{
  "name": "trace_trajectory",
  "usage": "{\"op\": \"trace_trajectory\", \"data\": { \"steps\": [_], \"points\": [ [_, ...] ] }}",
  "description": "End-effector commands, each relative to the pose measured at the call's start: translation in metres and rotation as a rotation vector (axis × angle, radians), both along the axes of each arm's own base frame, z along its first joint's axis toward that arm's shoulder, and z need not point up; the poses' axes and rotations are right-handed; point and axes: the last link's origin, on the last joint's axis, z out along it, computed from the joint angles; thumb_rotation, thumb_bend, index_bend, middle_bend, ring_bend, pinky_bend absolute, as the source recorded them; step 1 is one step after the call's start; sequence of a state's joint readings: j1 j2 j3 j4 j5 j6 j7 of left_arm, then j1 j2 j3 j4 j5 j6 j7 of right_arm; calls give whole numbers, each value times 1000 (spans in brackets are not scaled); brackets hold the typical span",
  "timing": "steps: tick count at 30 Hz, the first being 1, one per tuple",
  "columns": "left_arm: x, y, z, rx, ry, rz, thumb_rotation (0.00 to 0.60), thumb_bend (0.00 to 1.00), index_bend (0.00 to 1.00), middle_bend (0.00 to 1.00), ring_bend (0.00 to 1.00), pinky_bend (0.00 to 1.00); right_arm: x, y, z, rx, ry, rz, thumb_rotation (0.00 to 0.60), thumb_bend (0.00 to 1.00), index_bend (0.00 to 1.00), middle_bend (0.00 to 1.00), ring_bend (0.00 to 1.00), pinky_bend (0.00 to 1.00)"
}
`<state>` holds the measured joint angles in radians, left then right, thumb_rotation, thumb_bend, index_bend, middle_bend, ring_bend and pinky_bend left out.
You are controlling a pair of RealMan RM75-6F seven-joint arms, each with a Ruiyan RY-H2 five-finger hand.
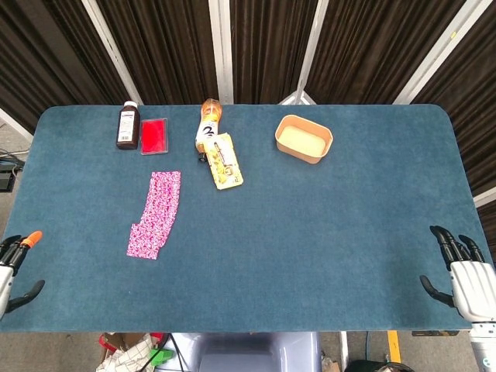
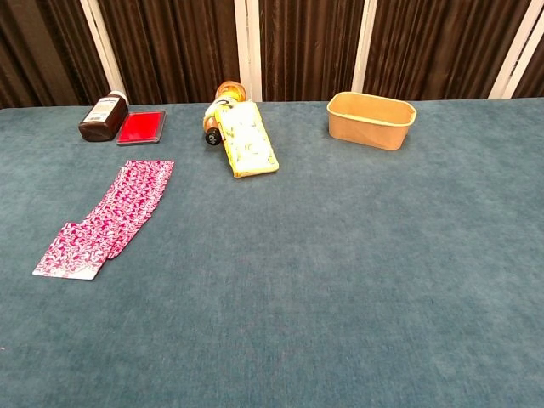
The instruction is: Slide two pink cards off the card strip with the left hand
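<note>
A strip of overlapping pink patterned cards [image 1: 156, 213] lies on the left part of the blue table; in the chest view the card strip [image 2: 109, 217] runs from near left to upper right. My left hand [image 1: 11, 267] shows only at the table's near left corner, fingers spread, holding nothing, well away from the cards. At the near right edge my right hand [image 1: 459, 267] sits with fingers apart and empty. Neither hand appears in the chest view.
At the back left stand a brown bottle [image 1: 127, 125] and a red flat case [image 1: 154, 136]. An orange bottle [image 1: 208, 122] and a yellow packet [image 1: 223, 160] lie behind the cards. A tan tub [image 1: 303, 139] sits at the back centre-right.
</note>
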<state>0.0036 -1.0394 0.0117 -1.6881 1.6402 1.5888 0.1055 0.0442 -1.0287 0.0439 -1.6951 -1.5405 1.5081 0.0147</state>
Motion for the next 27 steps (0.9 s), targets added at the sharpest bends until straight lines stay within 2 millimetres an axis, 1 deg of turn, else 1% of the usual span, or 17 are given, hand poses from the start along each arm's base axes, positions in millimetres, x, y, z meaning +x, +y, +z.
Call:
{"op": "trace_trajectory", "data": {
  "steps": [1, 3, 5, 6, 7, 8, 10, 11, 14, 17, 22, 27],
  "points": [
    [2, 5, -8, -43, -21, -21, 600, 403, 158, 410, 303, 356, -1, 1, 1, 0, -3, -4, 600, 313, 0, 126, 261, 137],
    [2, 10, -11, -59, -28, -27, 600, 446, 156, 536, 416, 426, -1, 0, 0, 1, -1, -5, 600, 313, 0, 126, 261, 137],
    [2, 16, -16, -67, -16, -31, 600, 534, 153, 699, 568, 520, -1, -1, 0, 5, 0, -5, 600, 313, 0, 126, 261, 137],
    [2, 20, -20, -75, -6, -32, 600, 577, 152, 743, 609, 546, -1, -1, -1, 7, 1, -5, 600, 313, 0, 126, 261, 137],
    [2, 23, -24, -87, 3, -32, 600, 645, 153, 787, 652, 578, -1, 0, -1, 9, 1, -5, 600, 313, 0, 126, 261, 137],
    [2, 27, -30, -111, 12, -32, 600, 707, 154, 808, 676, 599, -1, -1, -1, 9, 1, -4, 600, 313, 0, 126, 261, 137],
    [3, 35, -41, -168, 24, -22, 600, 773, 156, 814, 701, 621, 0, -1, -2, 12, 2, -4, 600, 313, 0, 126, 261, 137],
    [3, 38, -45, -188, 33, -17, 600, 790, 156, 815, 710, 625, 0, -1, -2, 12, 2, -4, 600, 313, 0, 126, 261, 137],
    [4, 47, -57, -244, 60, 3, 600, 882, 156, 821, 739, 634, 0, -1, -2, 10, 2, -6, 600, 313, 0, 126, 261, 137],
    [6, 53, -68, -305, 71, 34, 600, 945, 155, 826, 753, 637, -1, 0, -1, 9, 0, -9, 600, 313, 0, 126, 261, 137],
    [9, 59, -82, -394, 105, 87, 600, 965, 154, 829, 761, 641, -1, 0, 0, 6, -4, -11, 600, 312, 0, 126, 261, 137],
    [15, 65, -97, -443, 130, 93, 600, 965, 148, 830, 763, 643, -1, 0, 1, 3, -8, -10, 600, 312, 0, 126, 261, 137]
  ]
}}
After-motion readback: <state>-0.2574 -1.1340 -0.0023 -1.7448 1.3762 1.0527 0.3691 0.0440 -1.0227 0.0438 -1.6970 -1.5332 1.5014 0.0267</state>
